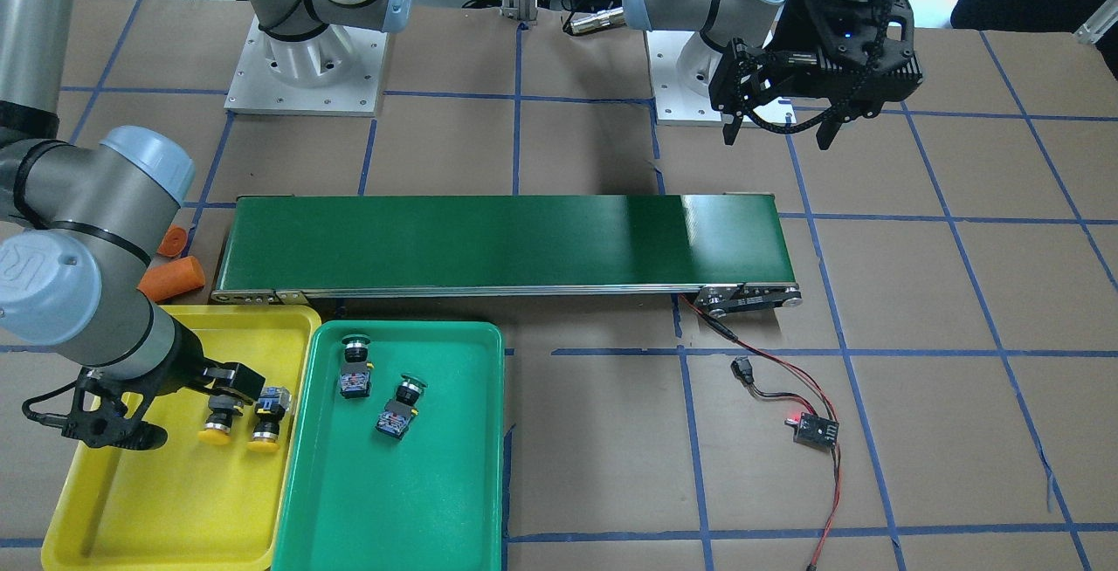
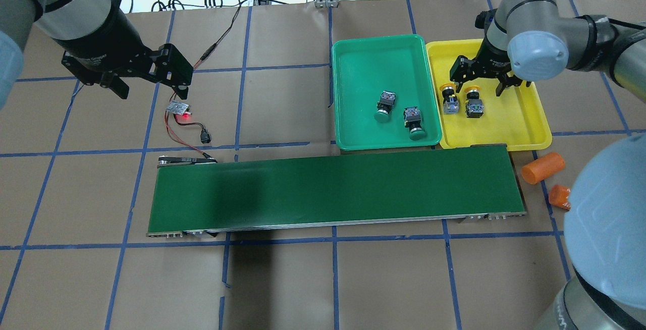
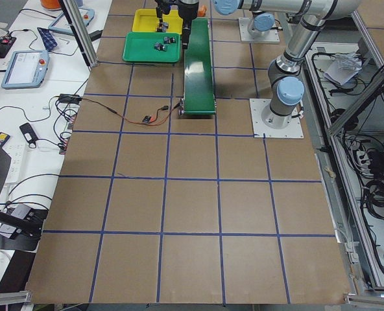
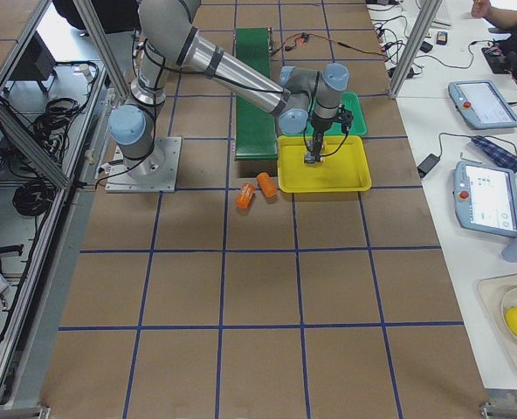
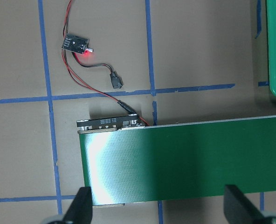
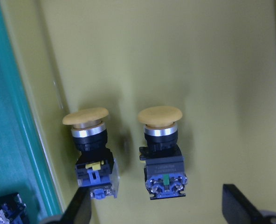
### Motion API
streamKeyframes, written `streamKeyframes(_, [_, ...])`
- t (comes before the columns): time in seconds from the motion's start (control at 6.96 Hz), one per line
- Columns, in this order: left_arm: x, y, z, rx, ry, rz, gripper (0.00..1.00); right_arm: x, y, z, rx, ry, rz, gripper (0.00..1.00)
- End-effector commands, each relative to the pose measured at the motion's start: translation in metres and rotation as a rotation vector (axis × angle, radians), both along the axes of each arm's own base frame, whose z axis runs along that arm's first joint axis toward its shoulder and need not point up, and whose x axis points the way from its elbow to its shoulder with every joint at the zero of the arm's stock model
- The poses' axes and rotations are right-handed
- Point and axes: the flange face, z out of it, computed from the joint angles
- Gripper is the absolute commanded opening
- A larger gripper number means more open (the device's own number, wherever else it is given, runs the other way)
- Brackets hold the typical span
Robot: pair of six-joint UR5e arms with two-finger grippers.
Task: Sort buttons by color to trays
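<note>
Two yellow buttons (image 2: 448, 99) (image 2: 474, 103) lie side by side in the yellow tray (image 2: 525, 123), caps toward its far rim. In the right wrist view they show as the left one (image 6: 89, 149) and the right one (image 6: 162, 149). My right gripper (image 2: 478, 85) hovers open just above them and holds nothing. Two green buttons (image 2: 384, 106) (image 2: 415, 122) lie on their sides in the green tray (image 2: 373, 57). My left gripper (image 2: 149, 85) hangs open and empty over the table at the far left, away from both trays.
A long dark green conveyor belt (image 2: 333, 188) runs across the table in front of the trays. Two orange cylinders (image 2: 542, 167) (image 2: 559, 196) lie to its right. A small circuit board (image 2: 179, 108) with red wires sits under the left gripper.
</note>
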Motion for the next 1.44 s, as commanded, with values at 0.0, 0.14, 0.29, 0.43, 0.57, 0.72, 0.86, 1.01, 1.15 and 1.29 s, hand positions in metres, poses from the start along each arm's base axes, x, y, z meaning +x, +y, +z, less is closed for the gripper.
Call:
streamKeyframes(0.0, [0.000, 0.000, 0.000, -0.001, 0.001, 0.000, 1.00, 0.014, 0.024, 0.063, -0.036, 0.005, 0.018, 1.00])
streamKeyframes(0.14, [0.000, 0.000, 0.000, -0.001, 0.003, 0.000, 1.00, 0.035, 0.061, 0.113, 0.019, -0.005, 0.036, 1.00])
streamKeyframes(0.29, [0.000, 0.000, 0.000, 0.000, 0.001, 0.000, 1.00, 0.055, 0.097, 0.157, 0.038, -0.007, 0.058, 1.00])
streamKeyframes(0.43, [0.000, 0.000, 0.000, -0.001, 0.001, 0.000, 1.00, 0.080, 0.134, 0.199, 0.020, -0.002, 0.099, 1.00])
streamKeyframes(0.57, [0.000, 0.000, 0.000, -0.001, 0.001, 0.000, 1.00, 0.101, 0.169, 0.220, 0.057, -0.003, 0.127, 1.00])
streamKeyframes(0.72, [0.000, 0.000, 0.000, -0.001, 0.003, 0.000, 1.00, 0.101, 0.183, 0.235, 0.041, 0.013, 0.117, 1.00])
streamKeyframes(0.86, [0.000, 0.000, 0.000, 0.000, 0.001, 0.000, 1.00, 0.096, 0.218, 0.257, 0.059, 0.011, 0.117, 1.00])
streamKeyframes(1.01, [0.000, 0.000, 0.000, -0.001, 0.003, 0.000, 1.00, 0.094, 0.230, 0.262, 0.055, 0.011, 0.109, 1.00])
streamKeyframes(1.15, [0.000, 0.000, 0.000, -0.001, 0.001, 0.000, 1.00, 0.096, 0.233, 0.258, 0.061, -0.006, 0.101, 1.00])
streamKeyframes(1.29, [0.000, 0.000, 0.000, 0.000, 0.003, 0.000, 1.00, 0.097, 0.222, 0.252, 0.040, -0.003, 0.107, 1.00])
